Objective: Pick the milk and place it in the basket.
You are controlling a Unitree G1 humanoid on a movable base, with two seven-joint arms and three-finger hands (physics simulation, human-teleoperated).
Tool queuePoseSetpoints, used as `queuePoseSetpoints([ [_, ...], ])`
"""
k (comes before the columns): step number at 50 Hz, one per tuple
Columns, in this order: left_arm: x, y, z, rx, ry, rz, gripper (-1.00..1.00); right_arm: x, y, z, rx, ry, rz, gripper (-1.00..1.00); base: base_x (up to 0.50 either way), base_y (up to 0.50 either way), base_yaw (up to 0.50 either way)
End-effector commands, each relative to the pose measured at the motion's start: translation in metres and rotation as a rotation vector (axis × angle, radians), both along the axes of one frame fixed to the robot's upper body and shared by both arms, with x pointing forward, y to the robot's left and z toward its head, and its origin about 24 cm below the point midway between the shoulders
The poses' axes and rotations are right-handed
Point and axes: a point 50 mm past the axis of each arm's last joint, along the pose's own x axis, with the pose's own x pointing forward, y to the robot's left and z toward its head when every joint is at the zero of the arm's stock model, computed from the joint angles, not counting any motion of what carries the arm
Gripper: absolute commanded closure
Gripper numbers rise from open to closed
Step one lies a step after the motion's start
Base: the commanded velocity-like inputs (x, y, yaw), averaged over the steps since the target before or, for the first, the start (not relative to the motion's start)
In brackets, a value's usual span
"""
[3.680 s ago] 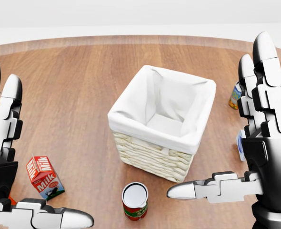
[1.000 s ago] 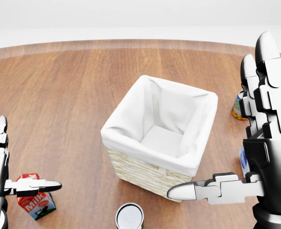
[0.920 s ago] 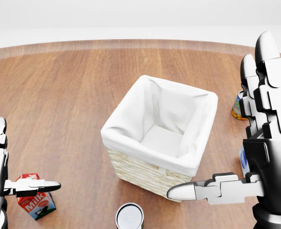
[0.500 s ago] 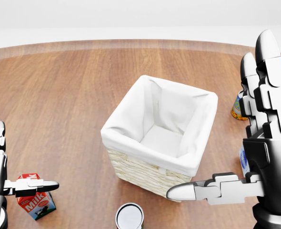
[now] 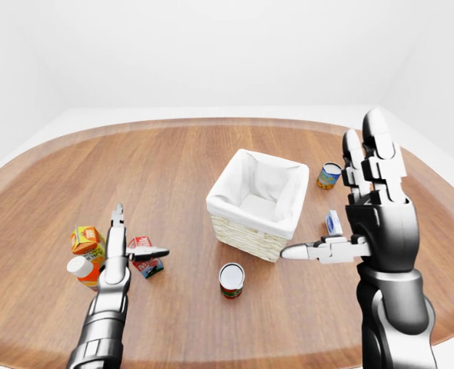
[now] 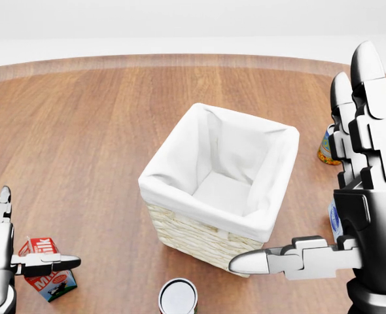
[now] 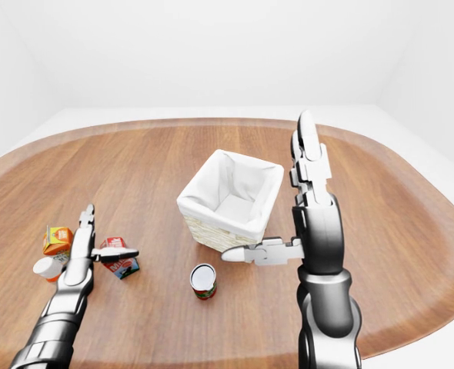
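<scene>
Milk point(image 6: 48, 268) sits toward the worktop's point(image 5: 173, 161) left edge, near side. It is a small red carton, gable top uppermost, and it stands upright on its base.

Left hand point(image 5: 127, 247) is right at it. Fingers apart: two point up along the carton's left side, and the thumb point(image 6: 49, 263) reaches level across the carton's upper face. Whether thumb or fingers touch the carton, cannot tell; nothing is closed round it yet.

So the carton lies just to the hand's right, within the fork of thumb and fingers. Its long axis runs roughly in line with the upright fingers, so closing them would seem to catch it across the narrow way.

Right hand point(image 5: 342, 231) is well apart from the milk, held high on the basket's right side, fingers spread, thumb pointing left toward the wicker wall. It holds nothing. Left hand is plainly the nearer one.

Basket point(image 5: 287, 224), white-lined, stands mid-worktop, to the right of the milk and farther in. The carry would go right and away from the near edge.

Neighbours:
- orange carton point(image 5: 85, 237) and a white-capped bottle point(image 5: 79, 267), just left of the left hand
- can point(image 5: 231, 279) between milk and basket, nearer the near edge, near the carry path

Judgement: grasp pending, lift not begun.
</scene>
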Motion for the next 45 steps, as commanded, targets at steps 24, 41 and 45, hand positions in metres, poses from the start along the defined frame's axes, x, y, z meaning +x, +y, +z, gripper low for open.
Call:
queuePoseSetpoints([
  [24,-0.008,0.008,-0.038,-0.027,0.196,0.076,-1.00,0.000,-0.001,0.001,-0.001,-0.005,-0.005,-1.00,0.00,0.00,0.00],
  [41,-0.013,0.002,-0.055,-0.118,0.288,0.052,-1.00,0.000,-0.001,0.003,-0.001,-0.014,-0.007,-1.00,0.00,0.00,0.00],
  [45,-0.010,0.001,-0.058,-0.243,0.294,0.053,1.00,0.000,-0.002,0.003,0.001,-0.016,-0.009,-1.00,0.00,0.00,0.00],
])
